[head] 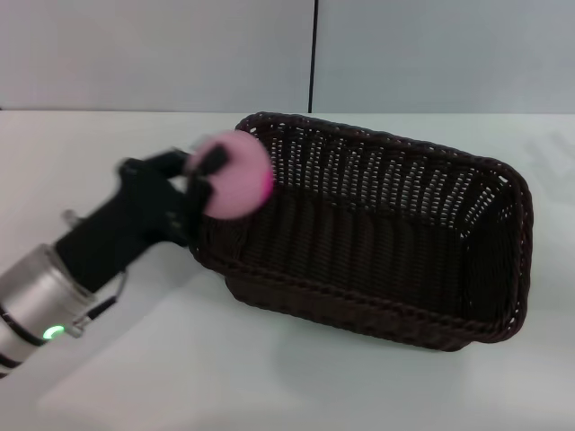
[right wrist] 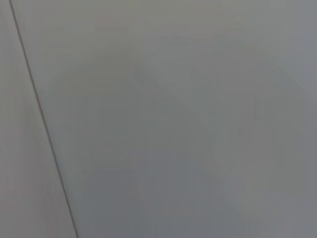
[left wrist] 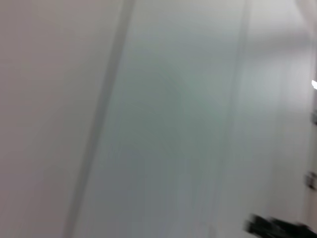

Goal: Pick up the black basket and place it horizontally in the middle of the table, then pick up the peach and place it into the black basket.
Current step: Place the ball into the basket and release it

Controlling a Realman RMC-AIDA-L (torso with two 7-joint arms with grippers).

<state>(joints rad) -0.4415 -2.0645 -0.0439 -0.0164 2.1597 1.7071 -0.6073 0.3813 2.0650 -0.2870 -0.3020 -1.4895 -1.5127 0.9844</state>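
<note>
Left claw (head: 208, 180) is pinching the peach (head: 238, 175) just above the near-left rim of the black basket (head: 377, 233) on the table (head: 135, 377), so I think I next move over its left end and let go.

Pale grey wall (head: 162, 54) behind, dark vertical seam (head: 314, 56), probably panel joint

Pink peach (head: 238, 175), dark (woven) basket (head: 377, 260)
</note>
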